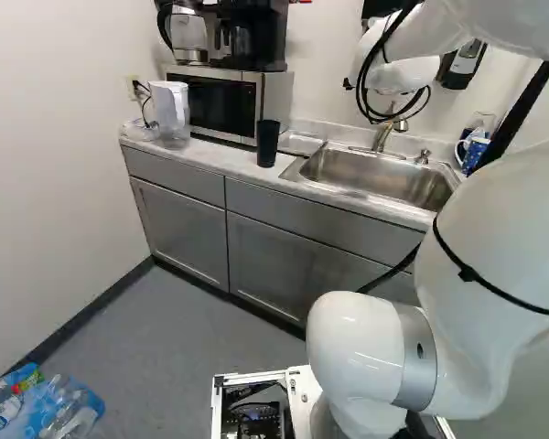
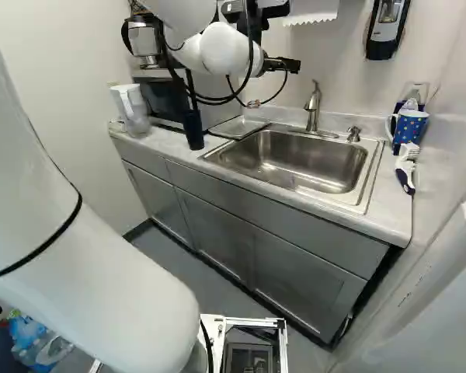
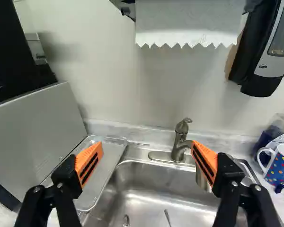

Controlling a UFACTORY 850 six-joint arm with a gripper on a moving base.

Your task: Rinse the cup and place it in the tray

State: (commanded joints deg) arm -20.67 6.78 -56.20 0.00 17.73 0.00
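The black, orange-padded hand is empty, spread wide; bring it level around the tall dark cup, upright on the pale countertop beside the shallow metal tray, then squeeze gently at mid-height.

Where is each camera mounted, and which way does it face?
Left base view: on the base, behind and left of the arm, facing ahead and slightly down at the microwave and sink; arm links fill its right side.
Right base view: behind and right of the arm, same heading, sink central; a large white link covers its left.
Wrist view: on the wrist, looking along the open fingers toward the faucet.
Both base views share the dark tumbler.
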